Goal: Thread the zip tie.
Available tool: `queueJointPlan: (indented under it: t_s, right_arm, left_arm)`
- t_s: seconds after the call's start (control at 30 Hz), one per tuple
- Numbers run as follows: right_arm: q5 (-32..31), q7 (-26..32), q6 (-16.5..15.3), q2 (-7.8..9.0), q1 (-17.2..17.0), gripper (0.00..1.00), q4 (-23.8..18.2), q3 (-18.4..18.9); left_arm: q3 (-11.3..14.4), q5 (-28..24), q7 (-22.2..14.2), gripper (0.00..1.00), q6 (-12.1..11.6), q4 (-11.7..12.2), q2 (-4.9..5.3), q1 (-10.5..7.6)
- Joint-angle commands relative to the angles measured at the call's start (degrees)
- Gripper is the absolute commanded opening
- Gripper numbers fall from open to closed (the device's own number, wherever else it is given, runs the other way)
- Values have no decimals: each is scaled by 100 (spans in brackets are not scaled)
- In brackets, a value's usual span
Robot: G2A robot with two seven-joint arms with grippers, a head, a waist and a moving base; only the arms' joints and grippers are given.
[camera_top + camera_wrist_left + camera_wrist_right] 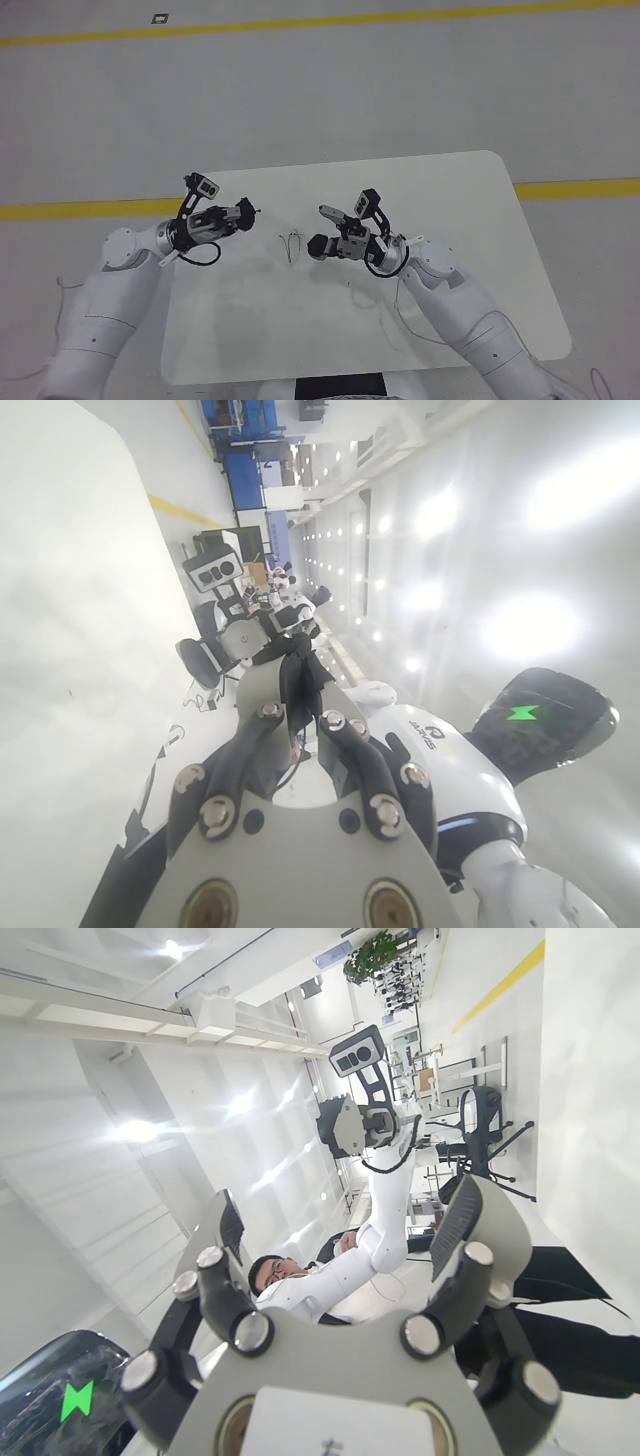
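The zip tie (290,243) is a thin dark strip bent into a narrow loop, lying on the white table (450,200) between the two arms. My left gripper (252,212) hovers to the left of it, pointing toward the table's middle. In the left wrist view the left gripper (300,670) is shut, its dark pads pressed together and in the top view a thin dark tip sticks out past them. My right gripper (322,228) sits just right of the zip tie. The right wrist view shows the right gripper (345,1218) open, its ribbed pads (455,1223) wide apart with nothing between them.
Both arms reach in from the table's near side. The table's far edge (360,162) lies beyond the grippers, and grey floor with yellow lines (300,22) surrounds it. Bare tabletop spreads to the right (480,260).
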Motion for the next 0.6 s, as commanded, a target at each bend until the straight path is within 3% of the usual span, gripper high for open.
queueJointPlan:
  t_s: [0.0,0.07,0.3,0.4,0.43,0.57]
  right_arm:
    - [0,0,0,0,0,100,0,0]
    - [0,0,0,0,0,100,0,0]
    - [0,0,0,0,0,100,0,0]
    - [0,0,0,0,0,100,0,0]
    - [0,0,0,0,0,100,0,0]
    - [0,0,0,0,0,100,0,0]
  left_arm:
    - [-159,-23,-195,0,-1,24,-54,3]
    - [-177,165,-195,0,-1,0,-110,70]
    - [-177,165,-195,0,-1,0,-110,70]
    - [-287,487,411,0,-1,-51,-139,27]
    - [-352,383,519,0,-1,-81,-168,31]
    - [-652,394,592,0,-1,-102,-297,-6]
